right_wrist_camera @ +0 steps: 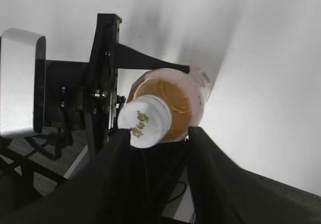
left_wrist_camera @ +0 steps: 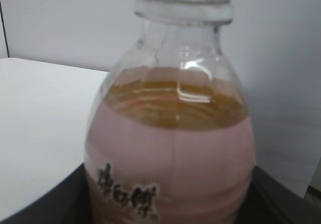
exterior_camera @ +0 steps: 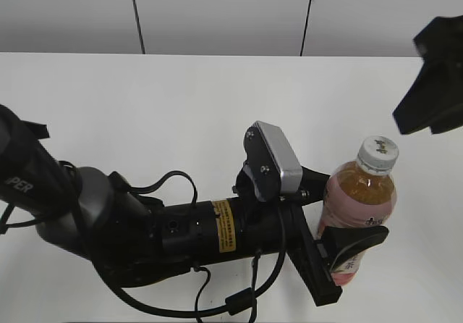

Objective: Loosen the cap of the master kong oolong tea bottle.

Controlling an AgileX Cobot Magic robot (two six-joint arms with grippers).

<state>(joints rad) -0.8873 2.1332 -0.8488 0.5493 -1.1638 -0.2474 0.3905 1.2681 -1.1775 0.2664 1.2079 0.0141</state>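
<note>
While the left end effector [exterior_camera: 346, 229] grips the bottle [exterior_camera: 359, 193], the cap [exterior_camera: 379, 153] is on.

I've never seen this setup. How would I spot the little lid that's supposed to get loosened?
Start at the white table and find the only bottle, the tea bottle with a pink label, clamped near the right edge by the left tool. The cap sits on its neck: small, round, white, with a green mark on top, unlike the black machinery around it.

Arm housing [exterior_camera: 22, 178]: white letters "PER", cut off.
Yellow sticker [exterior_camera: 225, 225] on arm: print too small to read.
Bottle label [left_wrist_camera: 150, 184]: dark Chinese characters, blurred.
Cap [right_wrist_camera: 143, 122]: green mark, unreadable.
</note>
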